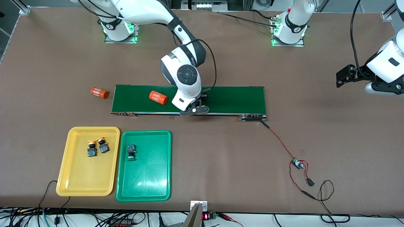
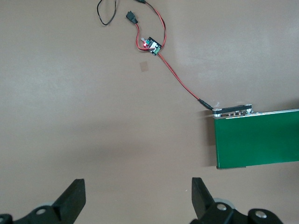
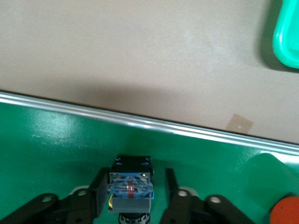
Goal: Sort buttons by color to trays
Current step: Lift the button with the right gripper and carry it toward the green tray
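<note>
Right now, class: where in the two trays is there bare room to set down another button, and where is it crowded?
Green tray: bare except its one button by the conveyor-side rim. Yellow tray: its camera-side half is bare; two yellow buttons crowd the conveyor-side half.

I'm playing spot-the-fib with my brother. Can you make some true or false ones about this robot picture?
1. The yellow tray holds two buttons. True.
2. The green tray holds two buttons. False: it holds one button.
3. Both orange cylinders lie on the belt. False: one lies on it, the other on the table beside it.
4. The right hand is over the belt, around a button. True.
5. The left hand holds a button. False: it is open and empty, over bare table.
</note>
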You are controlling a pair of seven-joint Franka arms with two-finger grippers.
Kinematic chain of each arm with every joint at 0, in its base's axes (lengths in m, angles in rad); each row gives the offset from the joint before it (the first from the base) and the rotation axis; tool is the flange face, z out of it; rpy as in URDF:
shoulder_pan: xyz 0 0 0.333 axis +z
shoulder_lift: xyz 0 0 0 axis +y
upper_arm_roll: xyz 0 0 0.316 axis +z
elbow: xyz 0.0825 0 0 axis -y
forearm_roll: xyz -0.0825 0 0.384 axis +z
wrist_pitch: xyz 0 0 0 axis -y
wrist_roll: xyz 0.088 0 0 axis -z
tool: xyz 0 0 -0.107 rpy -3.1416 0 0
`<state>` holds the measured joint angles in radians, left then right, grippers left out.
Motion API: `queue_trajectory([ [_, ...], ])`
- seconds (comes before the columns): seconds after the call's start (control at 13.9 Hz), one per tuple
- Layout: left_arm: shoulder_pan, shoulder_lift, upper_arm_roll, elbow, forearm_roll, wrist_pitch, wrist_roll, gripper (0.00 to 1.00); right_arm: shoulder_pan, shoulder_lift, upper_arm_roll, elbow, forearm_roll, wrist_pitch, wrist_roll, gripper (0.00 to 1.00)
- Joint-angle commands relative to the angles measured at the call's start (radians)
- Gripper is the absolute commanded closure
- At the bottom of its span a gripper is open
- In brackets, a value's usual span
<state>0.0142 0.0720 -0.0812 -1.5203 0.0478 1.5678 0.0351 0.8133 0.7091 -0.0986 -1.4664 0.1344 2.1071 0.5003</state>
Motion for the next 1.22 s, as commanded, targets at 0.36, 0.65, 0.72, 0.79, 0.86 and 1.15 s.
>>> queue_trajectory([
  [0.36,-0.002,-0.005,-0.003,0.002,0.007,0.001,0.014,0.00,-0.005,0.003,0.005,0.050,0.011,-0.012,-0.017,0.93],
  [0.65,-0.002,-0.005,-0.003,0.002,0.007,0.001,0.012,0.00,-0.071,-0.009,-0.010,0.184,0.011,-0.137,-0.019,0.95],
  [0.72,-0.002,-0.005,-0.003,0.002,0.007,0.001,0.014,0.00,-0.100,-0.011,-0.010,0.214,0.011,-0.159,-0.017,0.95],
  [0.79,-0.003,-0.005,-0.003,0.002,0.007,0.000,0.012,0.00,-0.132,-0.013,-0.010,0.237,0.011,-0.168,-0.019,0.95],
  [0.86,-0.003,-0.005,-0.003,0.002,0.007,0.000,0.014,0.00,-0.167,-0.011,-0.010,0.256,0.008,-0.168,-0.020,0.95],
  [1.15,-0.003,-0.005,-0.003,0.002,0.007,0.001,0.012,0.00,-0.288,0.006,-0.013,0.268,0.001,-0.099,-0.028,0.97],
])
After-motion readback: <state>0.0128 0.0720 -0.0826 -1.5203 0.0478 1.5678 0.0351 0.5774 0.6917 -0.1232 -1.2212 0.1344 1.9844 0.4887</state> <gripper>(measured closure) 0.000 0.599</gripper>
